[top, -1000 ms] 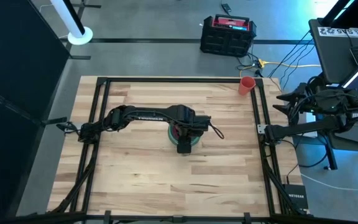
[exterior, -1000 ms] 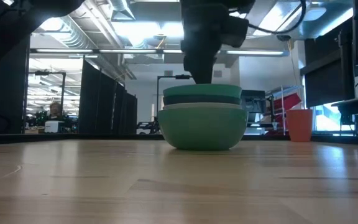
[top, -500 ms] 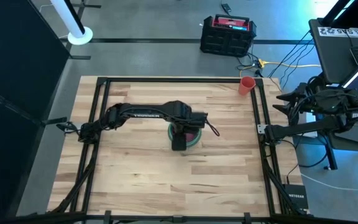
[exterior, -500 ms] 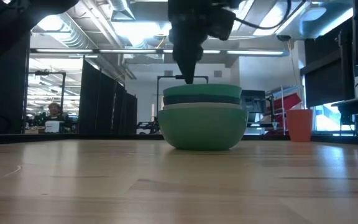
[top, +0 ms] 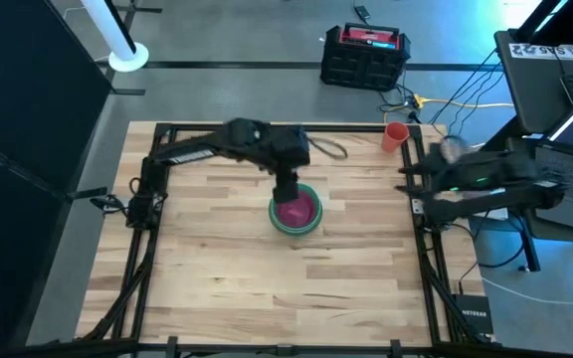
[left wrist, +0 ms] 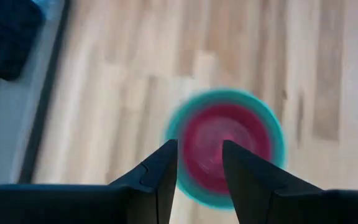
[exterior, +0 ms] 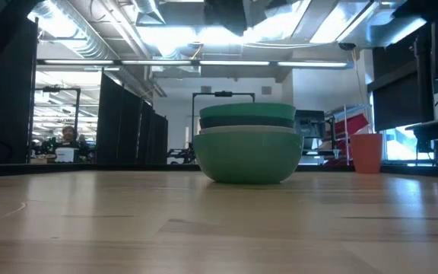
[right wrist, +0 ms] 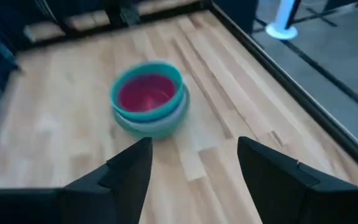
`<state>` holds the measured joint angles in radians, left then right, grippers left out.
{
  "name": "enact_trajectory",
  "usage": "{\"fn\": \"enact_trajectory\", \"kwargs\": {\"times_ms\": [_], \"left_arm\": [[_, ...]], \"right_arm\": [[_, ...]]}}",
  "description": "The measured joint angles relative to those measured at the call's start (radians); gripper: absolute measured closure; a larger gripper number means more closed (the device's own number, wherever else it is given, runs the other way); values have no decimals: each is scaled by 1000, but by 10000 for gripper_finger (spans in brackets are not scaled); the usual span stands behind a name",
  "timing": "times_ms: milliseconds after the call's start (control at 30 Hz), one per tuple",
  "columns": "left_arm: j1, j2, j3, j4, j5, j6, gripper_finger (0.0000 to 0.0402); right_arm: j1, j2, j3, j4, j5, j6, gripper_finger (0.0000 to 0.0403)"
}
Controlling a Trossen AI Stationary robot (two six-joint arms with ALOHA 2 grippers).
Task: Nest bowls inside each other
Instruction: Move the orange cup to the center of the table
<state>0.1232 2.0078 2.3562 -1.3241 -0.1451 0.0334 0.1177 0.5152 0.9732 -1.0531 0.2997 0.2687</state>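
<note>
The left gripper (top: pixel 286 189) has lifted clear of the stack of bowls (top: pixel 295 211) since a second ago, when it sat low over the stack's centre. In the high view it now hangs at the stack's upper-left edge in the frame, and in the low view only a dark part of the arm shows at the top edge, well above the rims. Its fingers (left wrist: pixel 160 174) stand parted with nothing between them, so the gripper is released and empty.

The magenta-pink bowl (top: pixel 296 210) now shows uncovered inside the teal rim (right wrist: pixel 146 71). That suggests the last bowl is seated and the nesting is done or very nearly so; the arm's rise looks like a retreat.

The right gripper (top: pixel 408 179) has swung in from the far right of the high view to the right edge of the tabletop (top: pixel 227 278), just below the orange cup (top: pixel 395 135). Its fingers are spread wide and it holds nothing.

The stack sits a little below the centre of the high view. All bowls stand upright, mouths facing up, rims level in the low view. Being round, the stack has no long axis across the tabletop; its one axis runs vertically through the shared centre.
</note>
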Motion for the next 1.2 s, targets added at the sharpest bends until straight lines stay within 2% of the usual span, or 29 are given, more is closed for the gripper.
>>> {"fn": "enact_trajectory", "kwargs": {"times_ms": [100,200,667,800,1000,1100,1200], "left_arm": [[20,-38,0,-13,1,36,290],[35,-72,0,-42,1,99,290],[133,-233,0,-201,4,252,290],[162,-271,0,-222,4,262,290],[194,-319,0,-245,6,270,290],[207,-333,0,-245,5,270,290],[213,-341,0,-246,5,274,290]], "right_arm": [[-7,108,-67,69,65,-76,178],[-89,250,-74,87,74,-122,178],[-835,859,231,49,-59,-299,178],[-979,956,319,-39,-70,-296,178],[-1099,1041,388,-113,-139,-274,178],[-1114,1056,388,-142,-176,-266,178],[-1113,1069,381,-145,-166,-266,178]]}}
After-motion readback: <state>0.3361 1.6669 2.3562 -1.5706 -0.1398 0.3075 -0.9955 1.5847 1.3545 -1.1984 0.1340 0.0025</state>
